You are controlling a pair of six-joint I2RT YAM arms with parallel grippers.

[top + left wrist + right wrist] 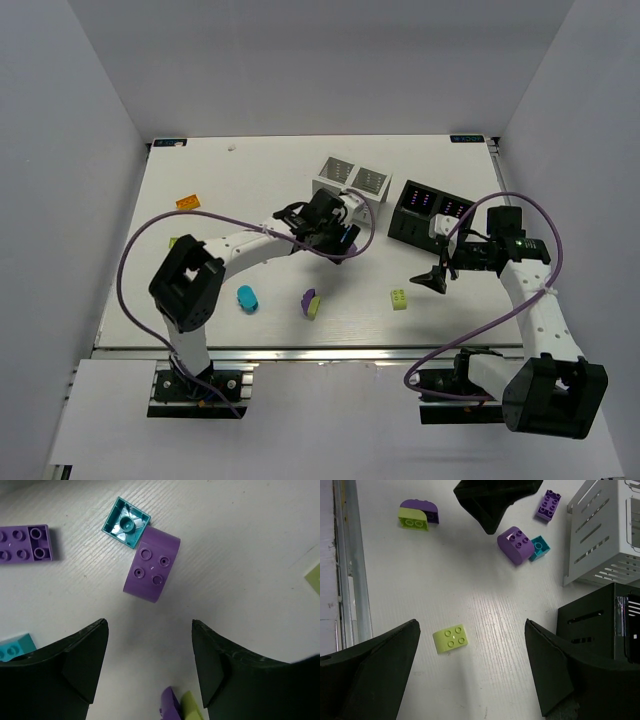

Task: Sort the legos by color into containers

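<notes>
My left gripper [150, 630] hangs open over the table just in front of the white container [350, 180], nothing between its fingers. Just beyond its tips lie a rounded purple lego [151, 565] and an upturned cyan lego [126, 522] touching it; a flat purple lego [25, 543] lies to their left. My right gripper [472, 630] is wide open beside the black container [430, 212], above a lime lego [450, 638] that lies nearer its left finger. A joined purple and lime pair [417, 516] lies farther off.
An orange lego [187, 202] and a small lime lego [173, 241] lie at the table's left. A cyan rounded lego [247, 298] sits near the front edge. The white container's slotted wall [605, 535] and the black container [600, 625] stand close on the right gripper's right.
</notes>
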